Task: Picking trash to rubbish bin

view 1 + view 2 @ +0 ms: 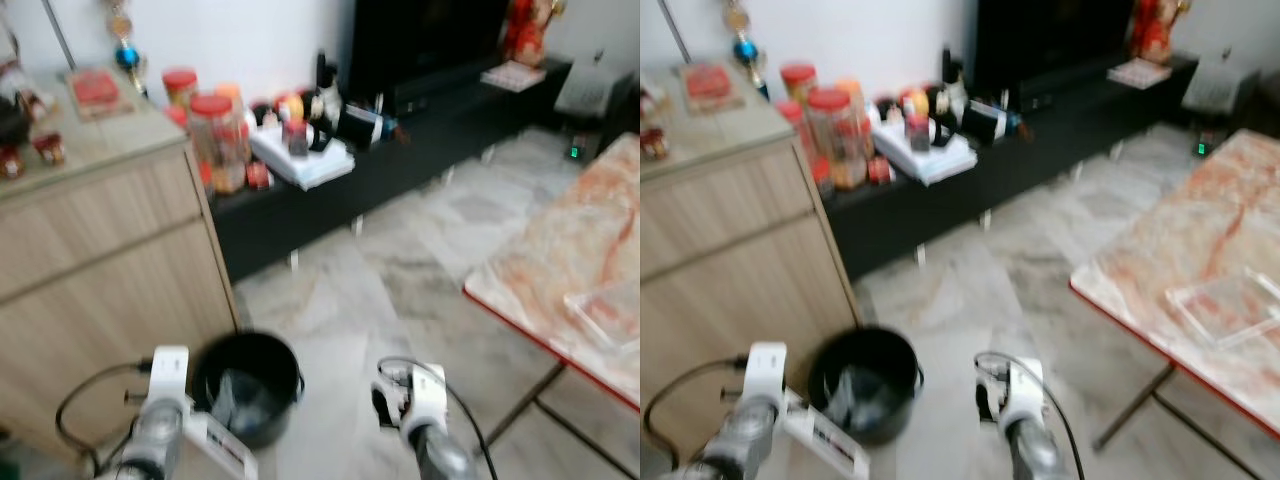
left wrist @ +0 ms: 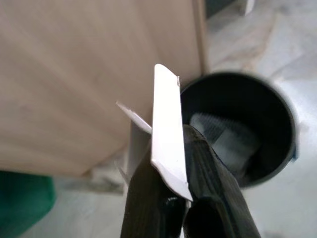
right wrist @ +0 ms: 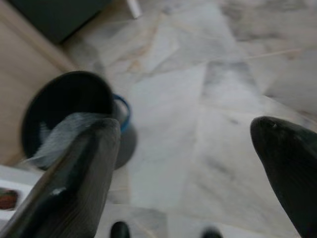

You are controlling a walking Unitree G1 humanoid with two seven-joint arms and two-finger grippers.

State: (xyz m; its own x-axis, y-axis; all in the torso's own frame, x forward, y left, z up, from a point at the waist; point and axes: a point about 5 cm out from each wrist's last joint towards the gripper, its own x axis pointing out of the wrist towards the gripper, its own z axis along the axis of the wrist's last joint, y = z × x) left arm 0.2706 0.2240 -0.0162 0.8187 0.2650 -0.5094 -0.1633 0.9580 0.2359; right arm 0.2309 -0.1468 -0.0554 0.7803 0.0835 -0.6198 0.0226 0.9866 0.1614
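Left gripper [image 2: 184, 163]: low in front of the robot, jaws pinched on a flat white piece of card-like trash [image 2: 168, 144], which stood on edge between the black fingers [image 2: 148, 198].
Trash position: held just beside the rim of the round black rubbish bin [image 1: 250, 385], on the bin's near-left side, not yet inside.
Right gripper [image 3: 185, 163]: over bare floor to the right of the bin, jaws spread wide and holding nothing.
Bin: stood on the grey marbled tile floor [image 1: 360, 290], close against the light wooden cabinet [image 1: 100, 250]; crumpled pale material lay inside.
Right side: a red-edged marble-patterned table [image 1: 570, 270].
Far: a low black shelf [image 1: 400, 150] carried red-lidded jars [image 1: 215, 135], bottles and a white tray.
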